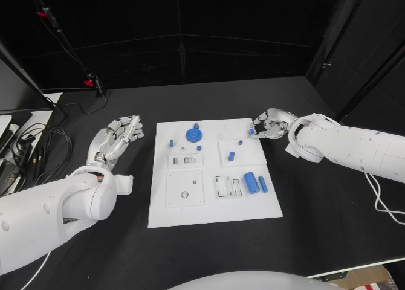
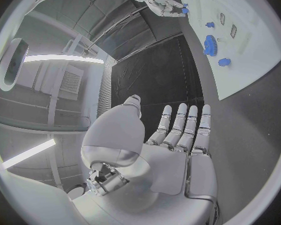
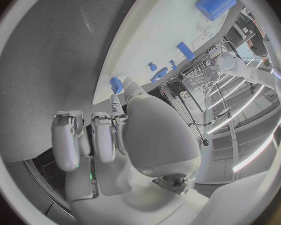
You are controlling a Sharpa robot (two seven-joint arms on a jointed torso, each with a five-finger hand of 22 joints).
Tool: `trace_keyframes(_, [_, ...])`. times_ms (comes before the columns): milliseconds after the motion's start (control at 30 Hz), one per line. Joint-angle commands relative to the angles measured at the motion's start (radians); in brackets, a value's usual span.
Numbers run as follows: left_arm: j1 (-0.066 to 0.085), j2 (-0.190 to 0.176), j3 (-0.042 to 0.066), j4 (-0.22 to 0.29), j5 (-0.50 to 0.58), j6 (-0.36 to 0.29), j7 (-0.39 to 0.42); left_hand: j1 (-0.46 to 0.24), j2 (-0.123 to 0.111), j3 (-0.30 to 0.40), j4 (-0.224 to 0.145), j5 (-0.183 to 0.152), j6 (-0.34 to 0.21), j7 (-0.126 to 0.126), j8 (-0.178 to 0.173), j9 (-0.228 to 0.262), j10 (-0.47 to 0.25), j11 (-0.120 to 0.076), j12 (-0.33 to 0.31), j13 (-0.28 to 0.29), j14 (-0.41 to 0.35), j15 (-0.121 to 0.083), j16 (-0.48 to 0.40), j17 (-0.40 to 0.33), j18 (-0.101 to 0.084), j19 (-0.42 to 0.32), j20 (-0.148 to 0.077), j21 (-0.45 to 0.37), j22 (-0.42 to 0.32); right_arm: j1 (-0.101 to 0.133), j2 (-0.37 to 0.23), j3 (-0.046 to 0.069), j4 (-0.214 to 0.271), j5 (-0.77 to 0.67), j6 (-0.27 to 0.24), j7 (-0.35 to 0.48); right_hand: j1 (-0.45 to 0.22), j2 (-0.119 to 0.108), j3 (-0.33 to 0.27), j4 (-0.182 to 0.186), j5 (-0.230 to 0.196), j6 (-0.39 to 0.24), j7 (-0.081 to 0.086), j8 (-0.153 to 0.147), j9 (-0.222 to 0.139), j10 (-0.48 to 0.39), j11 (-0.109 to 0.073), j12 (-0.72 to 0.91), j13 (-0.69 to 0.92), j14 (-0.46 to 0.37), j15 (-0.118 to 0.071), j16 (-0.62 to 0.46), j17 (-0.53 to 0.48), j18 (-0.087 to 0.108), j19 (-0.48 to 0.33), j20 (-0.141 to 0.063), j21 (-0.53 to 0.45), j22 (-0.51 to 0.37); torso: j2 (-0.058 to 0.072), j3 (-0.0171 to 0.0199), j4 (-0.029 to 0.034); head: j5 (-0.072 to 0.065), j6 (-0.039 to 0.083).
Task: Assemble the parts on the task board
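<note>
Left hand (image 1: pixel 115 138) lies flat and empty with its fingers spread over the bare black tabletop (image 1: pixel 324 199), just off the left edge of the task board (image 1: pixel 211 205), with open tabletop all round it. Right hand (image 1: pixel 269 125) sits at the board's far right corner, fingers curled in around a small blue part (image 1: pixel 252 131) by the edge, though whether it actually grips it cannot be told. On the board lie the blue gear (image 1: pixel 194 134) near the far edge, a blue cylinder (image 1: pixel 251 180) toward the right edge, and smaller blue pieces between them.
</note>
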Motion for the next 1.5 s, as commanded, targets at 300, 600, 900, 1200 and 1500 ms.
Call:
trace_keyframes(300, [0.001, -0.001, 0.001, 0.003, -0.006, 0.007, 0.185, 0.01, -0.001, -0.006, -0.001, 0.006, 0.007, 0.15, 0.004, -0.002, 0.008, -0.002, 0.003, -0.001, 0.007, 0.003, 0.0, -0.001, 0.008, -0.001, 0.001, 0.004, 0.0, 0.001, 0.011, 0.001, -0.01, -0.017, 0.01, -0.025, 0.012, 0.009, 0.004, -0.007, 0.011, 0.004, -0.001, -0.003, 0.0, 0.104, -0.008, 0.003, 0.263, 0.108, -0.008, 0.002, 0.263, -0.007, 0.104, -0.01, 0.003, 0.263, 0.0, -0.0003, -0.0003, 0.007, -0.003])
trace_keyframes(600, [0.001, -0.002, 0.001, 0.003, -0.006, 0.007, 0.185, 0.01, -0.001, -0.006, -0.001, 0.006, 0.007, 0.15, 0.004, -0.002, 0.008, -0.002, 0.003, -0.001, 0.007, 0.003, 0.0, -0.001, 0.008, -0.001, 0.001, 0.004, 0.0, 0.001, 0.017, 0.001, -0.014, -0.017, 0.012, -0.024, 0.015, 0.016, 0.007, -0.01, 0.012, 0.023, -0.006, 0.004, 0.002, 0.104, -0.012, 0.003, 0.263, 0.108, -0.01, 0.002, 0.263, -0.007, 0.104, -0.012, 0.003, 0.263, 0.0, -0.0006, -0.0003, 0.008, -0.006])
trace_keyframes(900, [0.001, -0.002, 0.001, 0.004, -0.006, 0.007, 0.185, 0.01, -0.001, -0.006, -0.001, 0.006, 0.007, 0.15, 0.004, -0.002, 0.008, -0.002, 0.003, -0.001, 0.007, 0.003, 0.0, -0.001, 0.008, -0.001, 0.001, 0.004, 0.0, 0.001, 0.019, 0.001, -0.015, -0.017, 0.013, -0.031, 0.021, 0.028, 0.015, -0.015, 0.011, 0.085, -0.008, 0.025, 0.008, 0.104, -0.01, 0.003, 0.263, 0.108, -0.011, 0.002, 0.263, -0.007, 0.104, -0.015, 0.003, 0.263, 0.0, -0.0001, 0.0001, 0.012, -0.009])
trace_keyframes(1200, [0.001, -0.002, 0.0, 0.004, -0.006, 0.008, 0.184, 0.011, 0.0, -0.007, -0.001, 0.007, 0.008, 0.15, 0.005, -0.002, 0.008, -0.002, 0.003, -0.001, 0.007, 0.003, 0.0, -0.001, 0.008, -0.001, 0.001, 0.005, 0.0, 0.0, 0.021, 0.001, -0.016, -0.017, -0.002, -0.032, 0.029, 0.042, 0.026, -0.022, 0.008, 0.154, -0.005, 0.042, 0.011, 0.104, 0.001, 0.003, 0.263, 0.108, -0.001, 0.002, 0.263, -0.007, 0.104, -0.007, 0.003, 0.263, 0.0, -0.0002, -0.0007, 0.014, -0.009])
trace_keyframes(1500, [0.001, -0.002, 0.0, 0.003, -0.006, 0.009, 0.183, 0.011, 0.0, -0.007, -0.001, 0.007, 0.008, 0.15, 0.005, -0.002, 0.008, -0.002, 0.003, -0.001, 0.007, 0.003, 0.0, -0.001, 0.008, 0.0, 0.001, 0.005, 0.001, 0.0, 0.025, 0.001, -0.016, -0.018, -0.062, 0.001, 0.038, 0.05, 0.033, -0.03, 0.011, 0.19, -0.006, 0.048, 0.012, 0.104, 0.001, 0.003, 0.263, 0.108, 0.001, 0.002, 0.263, -0.007, 0.104, -0.004, 0.003, 0.263, 0.0, -0.0002, 0.0005, 0.016, -0.005])
